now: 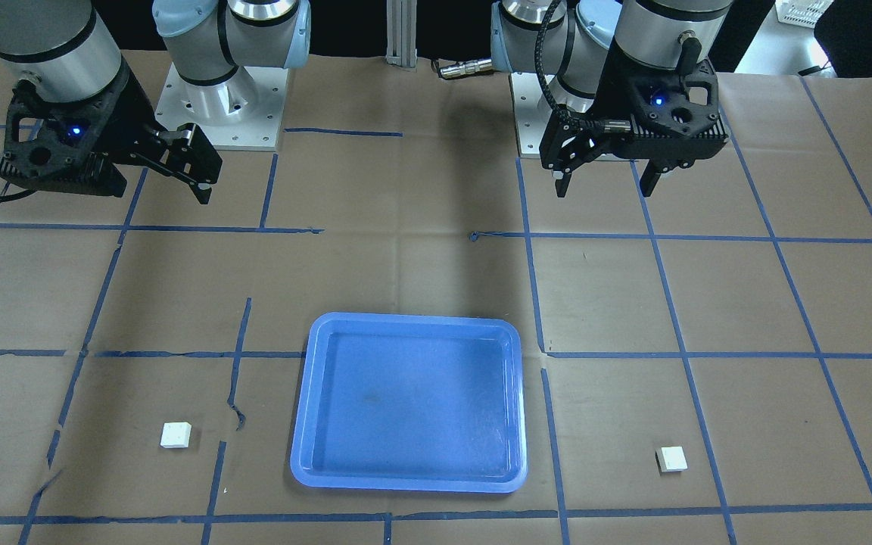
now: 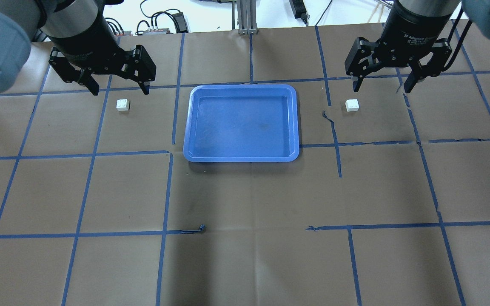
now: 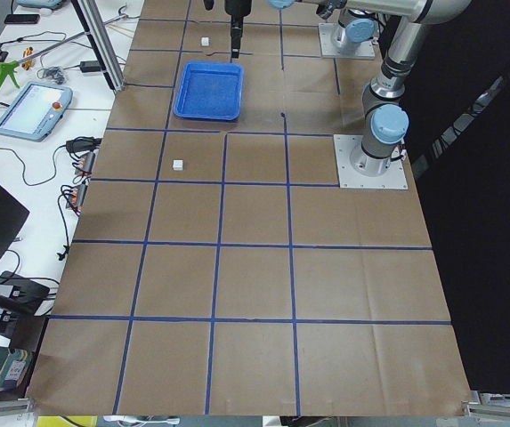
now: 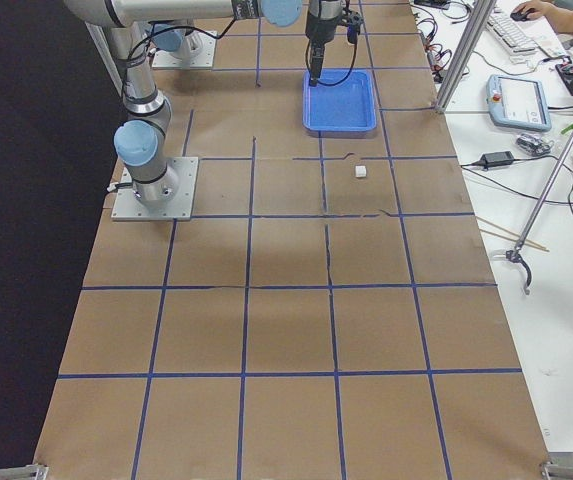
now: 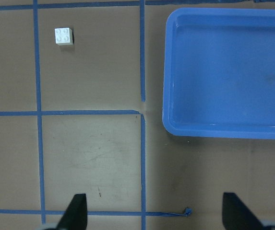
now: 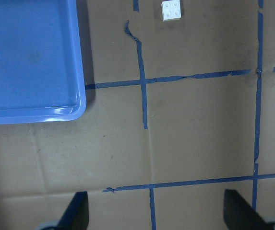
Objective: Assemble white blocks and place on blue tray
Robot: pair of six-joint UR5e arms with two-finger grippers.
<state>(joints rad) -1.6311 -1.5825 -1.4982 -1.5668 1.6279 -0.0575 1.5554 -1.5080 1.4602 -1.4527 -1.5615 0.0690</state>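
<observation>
**A:** How do the hands stand?

**B:** The left gripper (image 2: 120, 89) hangs above the table with its jaws spread wide and nothing between them. The right gripper (image 2: 381, 87) is the same: wide apart, holding nothing.

**A:** And the white blocks?

**B:** They are unjoined, one on each side. The left white block (image 2: 122, 104) lies studs up on the brown table (image 2: 245, 199). In the overhead view it sits just below the gap between the left gripper's fingers (in the left wrist view it is well ahead of the fingertips (image 5: 77, 211), toward the upper left corner). The right white block (image 2: 352, 105) lies far below and well ahead of the right gripper's fingers, also studs up.

**A:** The tray?

**B:** The blue tray (image 2: 243, 86) lies flat between the two blocks, well apart from each. Both blocks rest on the paper outside it. Blue tape (image 2: 58, 156) marks the table in squares.
</observation>
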